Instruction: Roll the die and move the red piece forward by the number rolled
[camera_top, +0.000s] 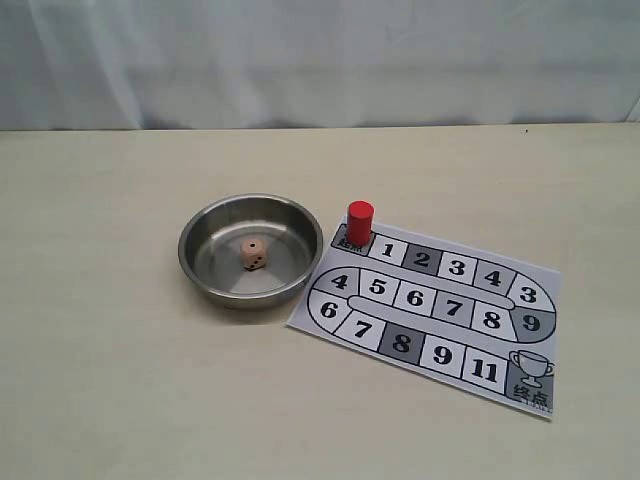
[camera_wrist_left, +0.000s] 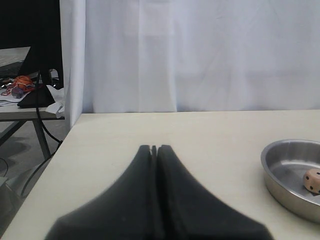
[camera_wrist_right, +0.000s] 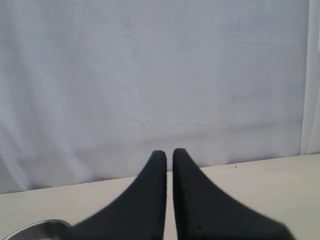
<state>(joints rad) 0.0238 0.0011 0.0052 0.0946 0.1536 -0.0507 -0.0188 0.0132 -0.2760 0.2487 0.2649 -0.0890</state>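
Well, the left claw (camera_wrist_left: 154, 147) has its two black fingers pressed flat together, tips touching and nothing between them. It points out across the pale table (camera_wrist_left: 200, 130) toward a white curtain (camera_wrist_left: 200, 55). Off its outer side, past the table's edge, stands a desk (camera_wrist_left: 15, 114) with an orange bundle (camera_wrist_left: 21, 81) and dark cables on it.

Ahead of this claw, on the side toward the other arm, sits the steel bowl (camera_wrist_left: 280, 186). It is well apart from the fingertips. The die (camera_wrist_left: 313, 181) lies inside it on the flat bottom, clear of the wall. The exterior view shows the same: the die (camera_top: 253, 254) rests near the middle of the bowl (camera_top: 187, 250), black pips showing on its top and front faces, though they are too small to count for certain.

Just beside the bowl, on the side nearer the right claw, lies the printed board (camera_top: 470, 335), its corner almost touching the bowl's rim. The red piece (camera_top: 360, 222) stands upright on the grey corner square next to the square marked 1. The numbered track winds away from there to a trophy square at the far corner.

The right claw (camera_wrist_right: 169, 151) has its fingers drawn close, with only a thin slit of light between them, and it grips nothing. It too faces the curtain. A sliver of the bowl's rim (camera_wrist_right: 35, 229) shows ahead of it, toward the left arm's side.
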